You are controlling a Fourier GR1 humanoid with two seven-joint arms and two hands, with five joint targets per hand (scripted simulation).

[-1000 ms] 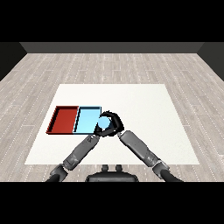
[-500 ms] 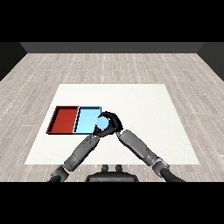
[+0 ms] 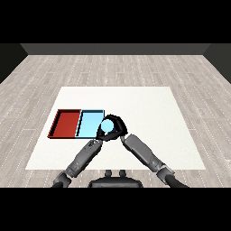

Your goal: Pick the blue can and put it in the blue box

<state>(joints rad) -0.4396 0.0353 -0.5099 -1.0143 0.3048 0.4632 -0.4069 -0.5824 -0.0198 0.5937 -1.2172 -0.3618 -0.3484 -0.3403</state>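
The blue can (image 3: 107, 127) shows as a light blue round top at the right edge of the light blue tray (image 3: 89, 122). My right hand (image 3: 117, 125) is curled round the can and holds it just above the tray's right rim. My left hand (image 3: 101, 135) is mostly hidden under the can and the right hand, at the tray's near right corner; its fingers cannot be made out. The red tray (image 3: 66, 122) lies directly left of the blue one and holds nothing.
Both trays lie side by side on the left half of the white table (image 3: 149, 113). Grey plank floor surrounds the table.
The right hand with the can has shifted slightly left, toward the light blue tray. The left forearm has barely moved.
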